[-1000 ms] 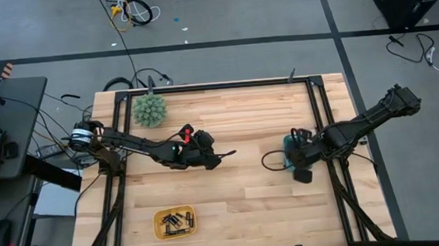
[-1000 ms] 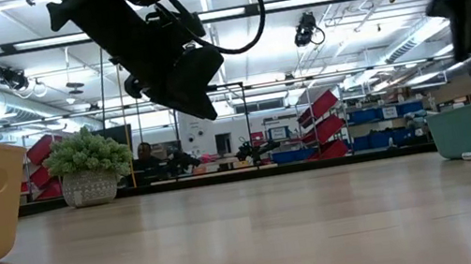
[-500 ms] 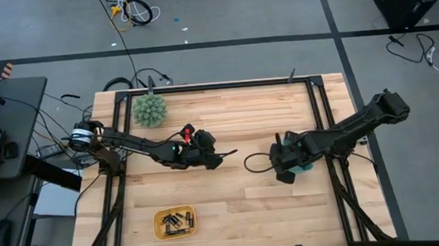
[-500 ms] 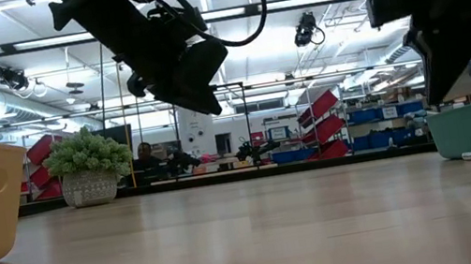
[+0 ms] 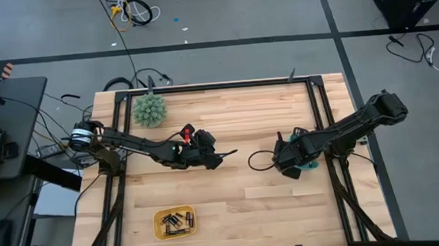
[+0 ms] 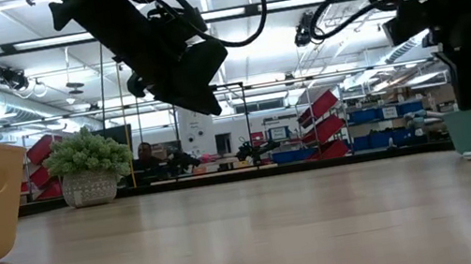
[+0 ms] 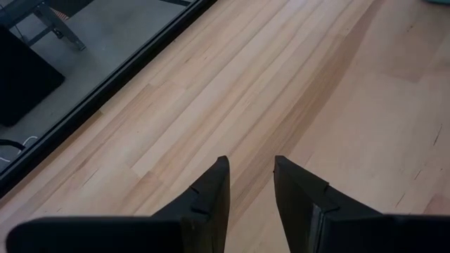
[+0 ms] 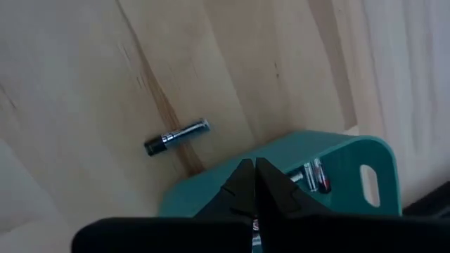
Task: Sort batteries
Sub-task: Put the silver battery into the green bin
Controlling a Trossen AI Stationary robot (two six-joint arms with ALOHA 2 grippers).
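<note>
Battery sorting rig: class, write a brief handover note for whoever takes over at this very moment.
Left gripper: open, empty, above mid-table.
Right gripper: shut, empty, above the teal plastic tray.
Batteries: many small dark cells in the yellow tray at the front; a few cells in the teal tray; one silvery cell lies loose on the wooden table beside it.
Done: a few sorted.
Left: the yellow tray's batteries and the loose cell.

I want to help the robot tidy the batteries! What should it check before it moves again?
1. Right gripper empty, jaws shut: ok.
2. Left gripper empty, jaws apart above bare wood: ok.
3. Every battery in a tray: not ok, one silvery battery lies on the table beside the teal tray.
4. Teal tray already holds batteries: ok.
5. Yellow tray still holds dark batteries to sort: ok.
6. Which type each is: cannot tell.
</note>
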